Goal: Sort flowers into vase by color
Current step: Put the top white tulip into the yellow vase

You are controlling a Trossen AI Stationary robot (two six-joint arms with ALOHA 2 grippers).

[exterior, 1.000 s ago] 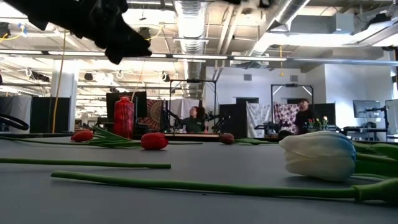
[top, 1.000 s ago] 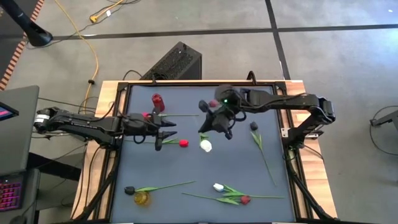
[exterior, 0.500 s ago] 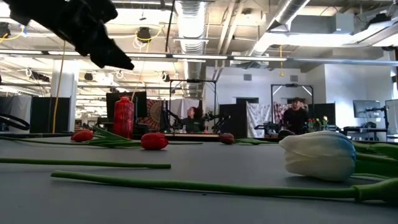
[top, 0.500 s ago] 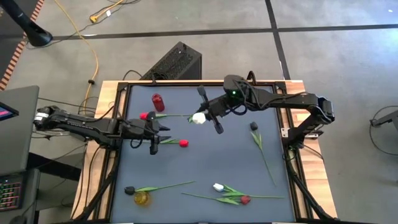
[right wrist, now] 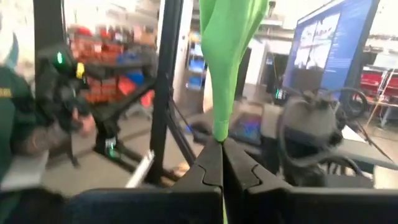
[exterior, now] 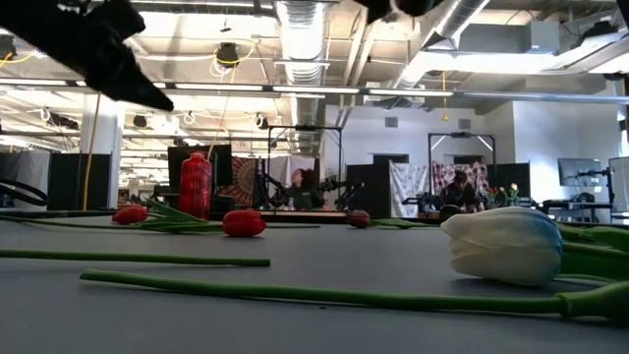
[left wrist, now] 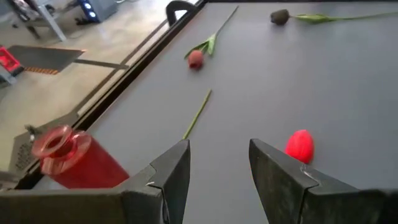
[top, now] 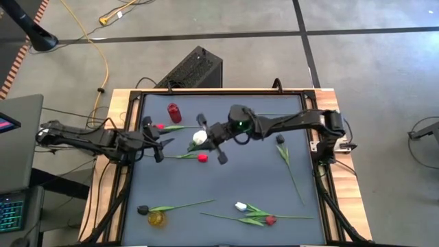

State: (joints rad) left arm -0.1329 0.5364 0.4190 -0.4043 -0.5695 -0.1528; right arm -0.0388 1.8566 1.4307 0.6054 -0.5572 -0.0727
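The right tool (top: 221,144) is held above the middle of the dark worktop (top: 260,185), its fingers pressed together on the green stem (right wrist: 225,68) of a white tulip (top: 199,138), which is carried clear of the surface. The left tool (top: 155,139) is poised near the left edge with its fingers (left wrist: 174,171) spread and nothing between them (a red tulip head (top: 203,158) lies just beside it). A red vase (top: 174,112) stands at the far left, a yellow vase (top: 157,219) at the near left corner. Other tulips are scattered flat: a dark one (top: 280,139) on the right and a white one (top: 241,206) with a red one (top: 270,220) near the front edge.
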